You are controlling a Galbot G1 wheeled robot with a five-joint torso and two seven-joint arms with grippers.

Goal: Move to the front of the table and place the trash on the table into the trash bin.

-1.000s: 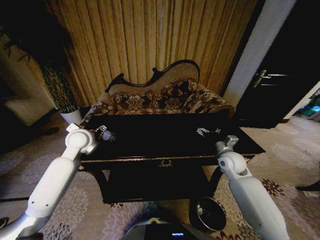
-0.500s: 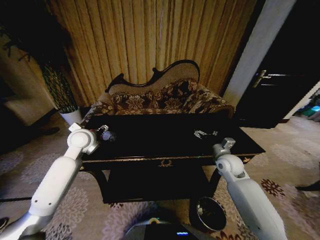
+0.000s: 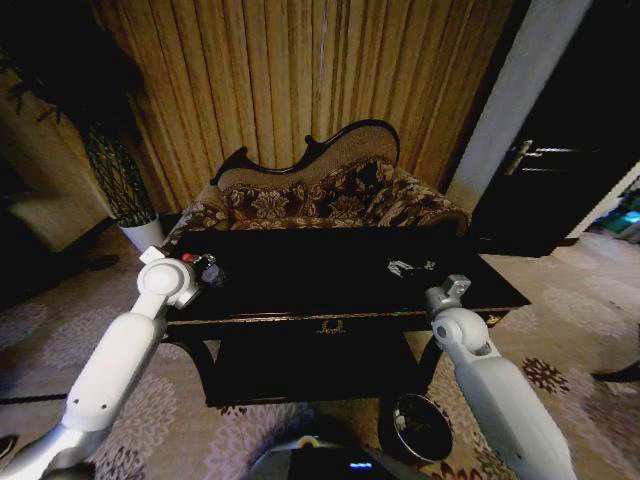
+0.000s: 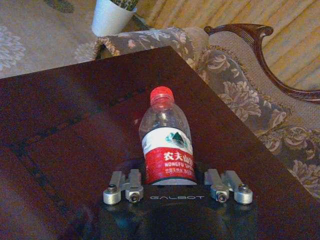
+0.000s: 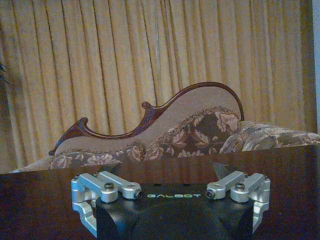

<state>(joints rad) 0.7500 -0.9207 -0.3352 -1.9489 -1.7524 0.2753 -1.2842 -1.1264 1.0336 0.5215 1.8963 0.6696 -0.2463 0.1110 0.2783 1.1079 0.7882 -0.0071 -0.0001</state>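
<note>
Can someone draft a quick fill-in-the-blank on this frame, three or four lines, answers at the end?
1. The clear plastic bottle in front of the left hand has a ____ cap.
2. The bottle lies ____ on the large black wooden table.
3. The left hand's fingers sit on either side of the bottle's base, and they are ____.
4. The small round silver-rimmed bin stands on the ____, near the right arm.

Answers: red; on its side; closing; carpet
</note>
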